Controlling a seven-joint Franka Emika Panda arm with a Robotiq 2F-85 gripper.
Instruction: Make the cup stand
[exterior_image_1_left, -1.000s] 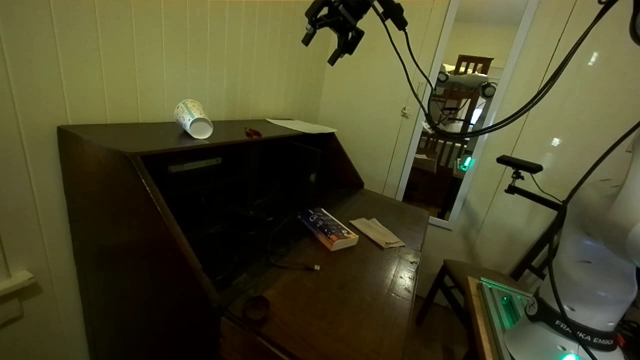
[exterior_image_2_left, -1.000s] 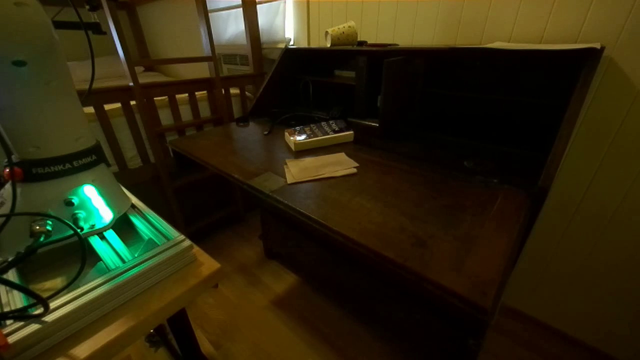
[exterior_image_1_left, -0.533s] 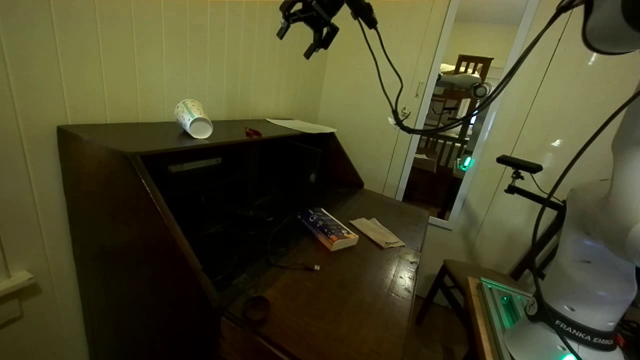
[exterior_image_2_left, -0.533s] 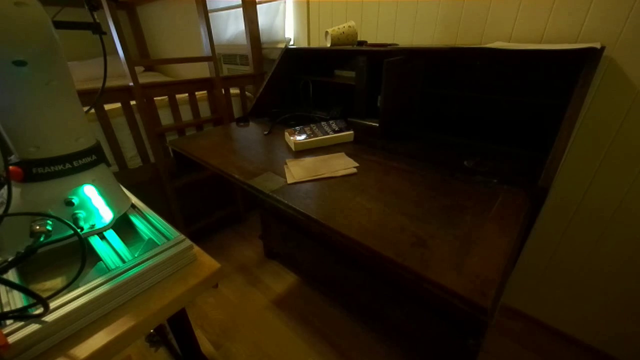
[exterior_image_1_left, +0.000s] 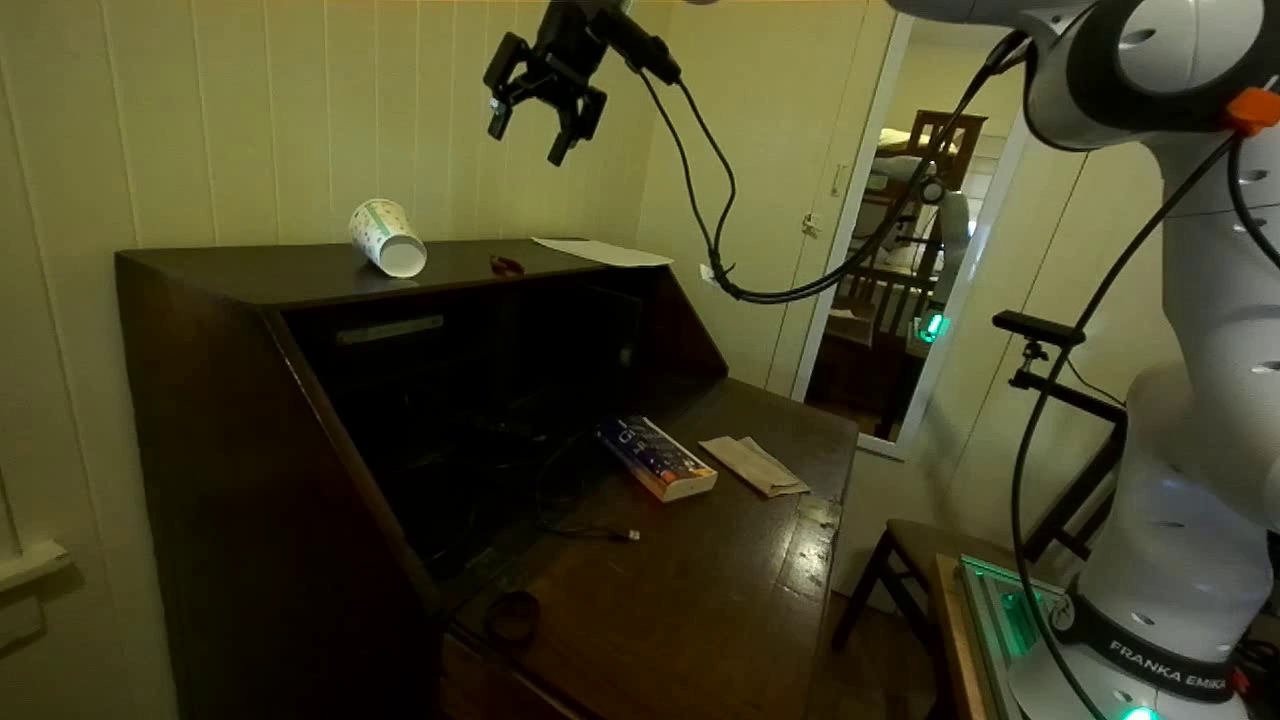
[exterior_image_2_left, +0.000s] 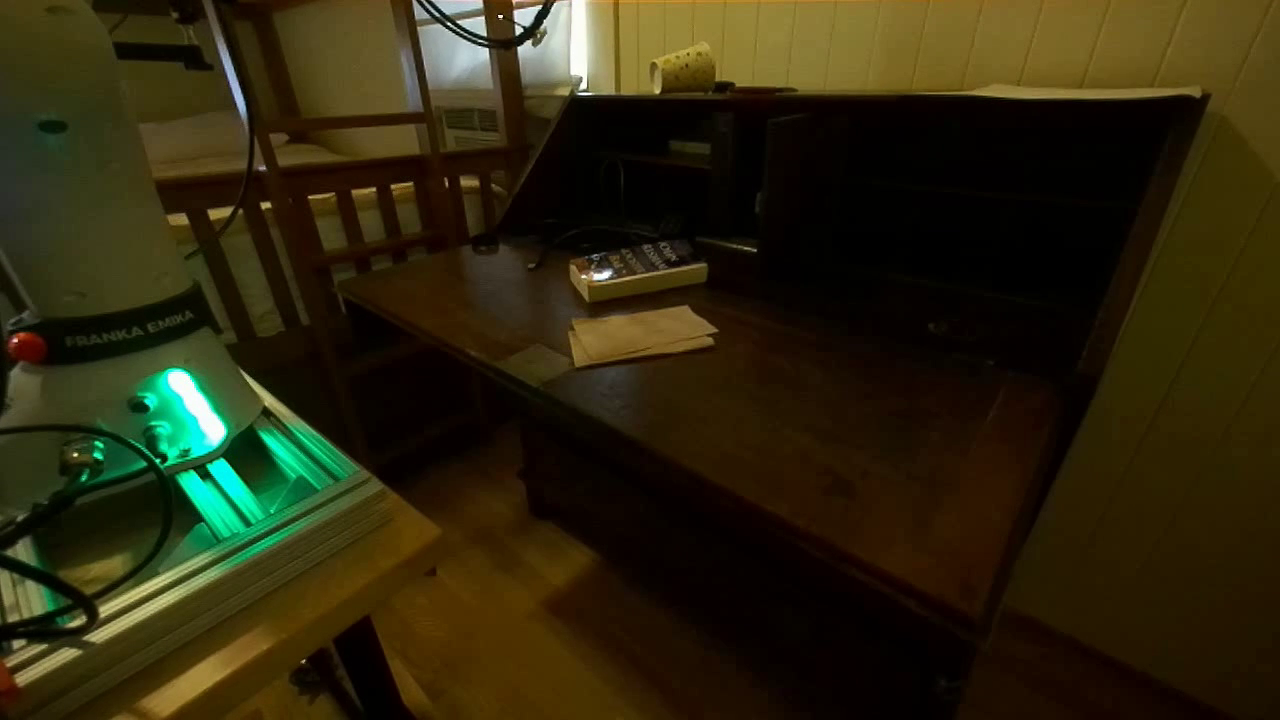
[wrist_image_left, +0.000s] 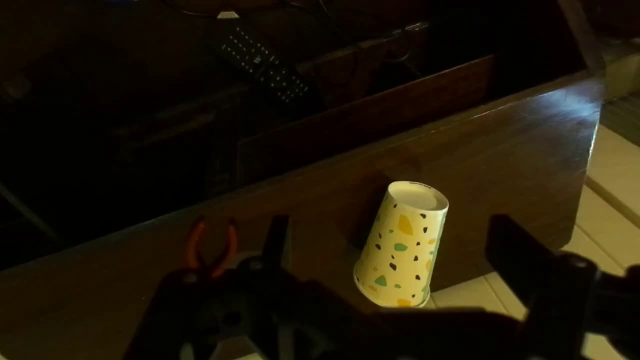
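The cup (exterior_image_1_left: 378, 232) lies on its side on the top of the dark wooden desk (exterior_image_1_left: 230, 275). It is pale, with dark, green and yellow specks, and also shows lying in an exterior view (exterior_image_2_left: 684, 69). In the wrist view the cup (wrist_image_left: 402, 250) has its narrower base at the top, and its wide rim is partly covered by the gripper's dark body. My gripper (exterior_image_1_left: 528, 142) hangs in the air above the desk, off to one side of the cup. Its fingers stand wide apart with nothing held. From the wrist, the cup appears within the gap of the gripper (wrist_image_left: 389, 222), untouched.
A small red object (exterior_image_1_left: 506, 265) and a white sheet (exterior_image_1_left: 605, 252) lie on the desk top near the cup. Panelled wall (exterior_image_1_left: 300, 120) rises right behind. Lower down are a book (exterior_image_1_left: 657, 460), folded paper (exterior_image_1_left: 755, 465) and a cable (exterior_image_1_left: 600, 532).
My gripper has travelled leftward toward the cup's side in an exterior view, and over the last half second it has come lower. It stays open; the cup has not moved.
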